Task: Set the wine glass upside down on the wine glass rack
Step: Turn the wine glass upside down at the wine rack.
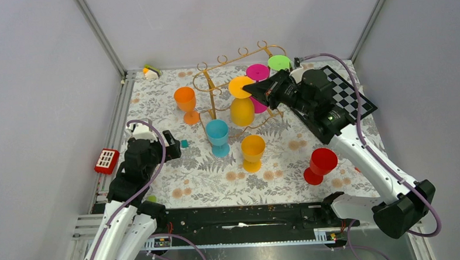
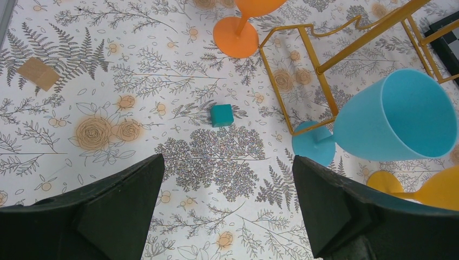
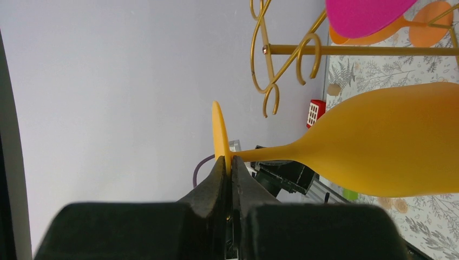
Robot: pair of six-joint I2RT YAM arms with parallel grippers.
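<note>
My right gripper [image 1: 251,88] is shut on the rim of the foot of a yellow-orange wine glass [image 1: 242,109], which hangs upside down, foot up and bowl down. In the right wrist view the gripper [image 3: 228,162] pinches the thin foot disc, and the stem and bowl of the wine glass [image 3: 389,141] run off to the right. The gold wire wine glass rack [image 1: 236,60] stands just behind it; its curled hooks [image 3: 292,59] sit a little apart from the foot. My left gripper [image 1: 171,145] hovers open over the patterned cloth at the left [image 2: 227,162], with nothing between its fingers.
A magenta glass [image 1: 258,72] and a green one [image 1: 279,62] hang on the rack. Orange [image 1: 186,102], blue [image 1: 218,134], yellow [image 1: 253,150] and red [image 1: 320,164] glasses stand upright on the cloth. A teal cube [image 2: 222,115], a checkerboard [image 1: 349,95] and a red block [image 1: 106,160] lie around.
</note>
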